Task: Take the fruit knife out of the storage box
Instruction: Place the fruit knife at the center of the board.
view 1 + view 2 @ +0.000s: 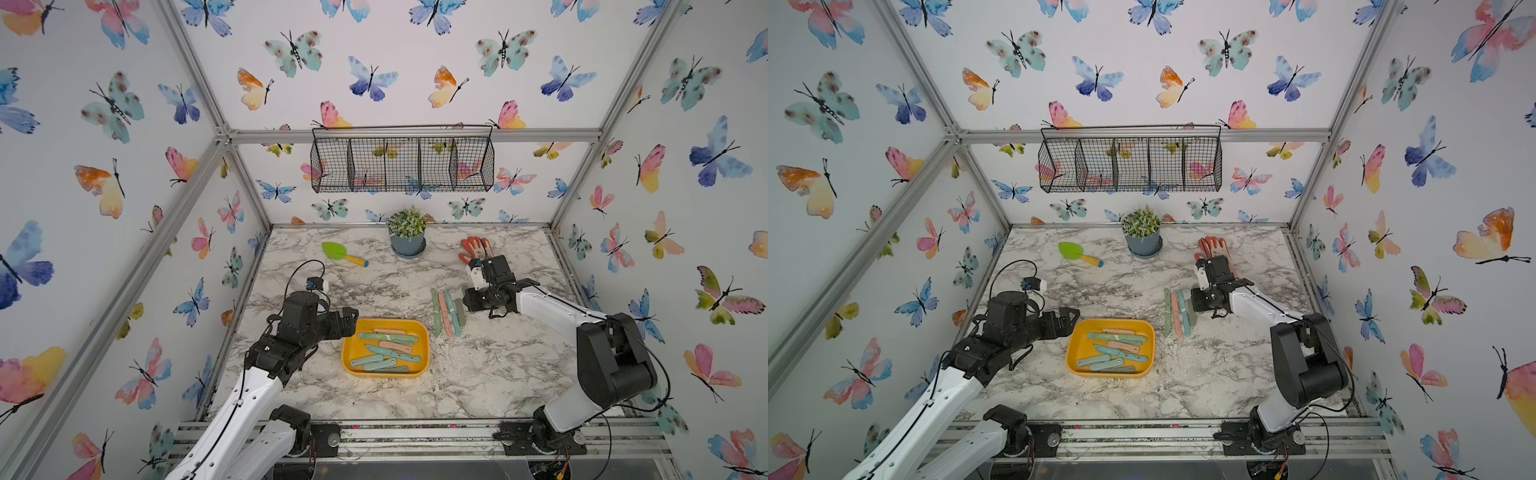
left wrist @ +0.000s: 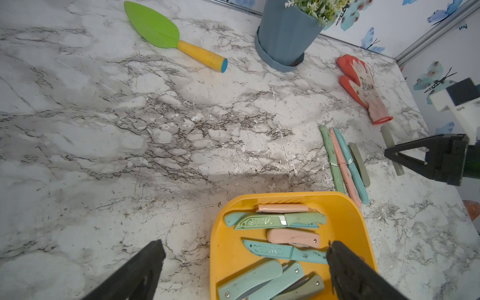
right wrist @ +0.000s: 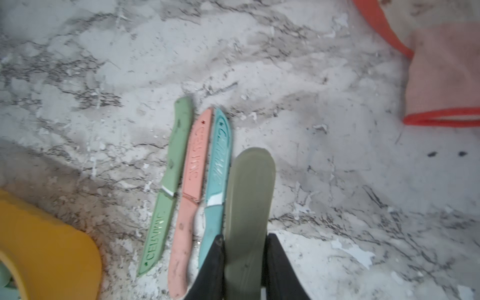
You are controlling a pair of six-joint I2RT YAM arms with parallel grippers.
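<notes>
The yellow storage box [image 1: 348,353] [image 1: 1073,351] lies at the table's middle front with several pastel fruit knives [image 2: 275,250] in it. My right gripper [image 3: 245,237] [image 1: 464,306] is shut on an olive-grey folded fruit knife [image 3: 250,181] [image 1: 459,312], held crosswise between the fingers. It is right of the box, low over the table beside a row of four knives. My left gripper [image 2: 245,248] [image 1: 353,323] hangs open over the box's left rim [image 2: 220,259], holding nothing.
Green [image 3: 176,145], pink [image 3: 197,155], teal and olive-grey knives lie side by side right of the box. Farther back stand a potted plant [image 1: 407,237], a green trowel [image 1: 343,253] and an orange glove [image 1: 476,247]. A black wire basket [image 1: 401,164] hangs on the rear wall.
</notes>
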